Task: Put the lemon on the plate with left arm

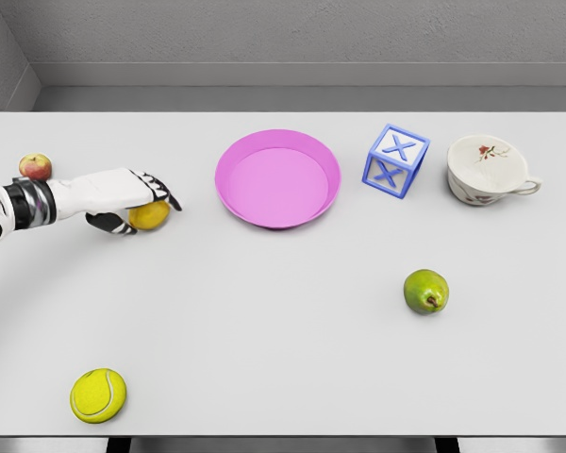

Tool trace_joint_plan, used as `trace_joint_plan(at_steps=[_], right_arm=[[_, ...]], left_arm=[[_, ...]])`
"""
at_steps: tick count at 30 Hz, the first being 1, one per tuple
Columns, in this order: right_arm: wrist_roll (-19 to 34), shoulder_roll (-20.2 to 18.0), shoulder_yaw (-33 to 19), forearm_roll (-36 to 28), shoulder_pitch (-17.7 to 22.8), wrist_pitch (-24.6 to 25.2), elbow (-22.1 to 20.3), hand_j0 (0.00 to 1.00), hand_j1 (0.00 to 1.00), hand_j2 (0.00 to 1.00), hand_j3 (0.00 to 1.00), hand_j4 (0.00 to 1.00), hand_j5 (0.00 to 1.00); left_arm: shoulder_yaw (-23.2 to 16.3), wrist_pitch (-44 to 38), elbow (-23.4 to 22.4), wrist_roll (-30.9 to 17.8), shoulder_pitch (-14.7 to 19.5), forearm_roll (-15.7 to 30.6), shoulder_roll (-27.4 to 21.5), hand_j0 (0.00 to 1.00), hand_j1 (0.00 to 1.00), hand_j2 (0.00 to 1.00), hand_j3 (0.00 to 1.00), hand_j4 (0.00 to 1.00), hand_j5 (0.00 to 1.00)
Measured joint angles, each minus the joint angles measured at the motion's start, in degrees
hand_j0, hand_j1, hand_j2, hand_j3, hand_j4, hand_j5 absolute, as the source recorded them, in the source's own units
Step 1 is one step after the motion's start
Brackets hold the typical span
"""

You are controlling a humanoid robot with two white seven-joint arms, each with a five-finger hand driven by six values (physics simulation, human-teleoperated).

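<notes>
**Left hand closing on the lemon**

The left hand (pixel 132 200) is wrapping its fingers (pixel 162 192) over the lemon (pixel 151 215), which is sitting on the desk (pixel 283 359) beneath them. It is probably light, firm and rounded, so liable to roll; cupping its middle seems wise. The pink plate (pixel 332 179) is lying well beyond the fingertips.

The white table (pixel 283 368) carries a pink plate (pixel 277 179), letter block (pixel 395 160), teacup (pixel 488 170), pear (pixel 425 291), tennis ball (pixel 98 394), apple (pixel 35 167).
</notes>
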State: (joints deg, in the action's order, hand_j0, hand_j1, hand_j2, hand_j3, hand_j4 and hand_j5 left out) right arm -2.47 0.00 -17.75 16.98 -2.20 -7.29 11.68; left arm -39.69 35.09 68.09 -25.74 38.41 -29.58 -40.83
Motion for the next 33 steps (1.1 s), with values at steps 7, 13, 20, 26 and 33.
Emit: trace_joint_plan(at_steps=[7, 13, 20, 26, 33], right_arm=[[0.0, 0.0, 0.0, 0.0, 0.0, 0.0, 0.0, 1.0, 1.0, 1.0, 1.0, 1.0, 1.0], [0.0, 0.0, 0.0, 0.0, 0.0, 0.0, 0.0, 1.0, 1.0, 1.0, 1.0, 1.0, 1.0], [0.0, 0.0, 0.0, 0.0, 0.0, 0.0, 0.0, 1.0, 1.0, 1.0, 1.0, 1.0, 1.0], [0.0, 0.0, 0.0, 0.0, 0.0, 0.0, 0.0, 1.0, 1.0, 1.0, 1.0, 1.0, 1.0], [0.0, 0.0, 0.0, 0.0, 0.0, 0.0, 0.0, 1.0, 1.0, 1.0, 1.0, 1.0, 1.0]], left_arm=[[-0.1, 0.0, 0.3, -0.2, 0.0, -0.1, 0.0, 0.58, 0.58, 0.58, 0.58, 0.58, 0.58], [0.4, 0.1, 0.5, -0.2, 0.0, 0.6, -0.1, 0.58, 0.58, 0.58, 0.58, 0.58, 0.58], [1.8, 0.0, 0.7, -0.2, 0.2, 2.2, -0.1, 0.58, 0.58, 0.58, 0.58, 0.58, 0.58], [2.5, 0.0, 2.7, -0.2, 0.8, 3.9, 0.8, 0.58, 0.58, 0.58, 0.58, 0.58, 0.58], [2.4, 0.1, 3.6, -0.3, 1.8, 4.9, 4.8, 0.58, 0.58, 0.58, 0.58, 0.58, 0.58]])
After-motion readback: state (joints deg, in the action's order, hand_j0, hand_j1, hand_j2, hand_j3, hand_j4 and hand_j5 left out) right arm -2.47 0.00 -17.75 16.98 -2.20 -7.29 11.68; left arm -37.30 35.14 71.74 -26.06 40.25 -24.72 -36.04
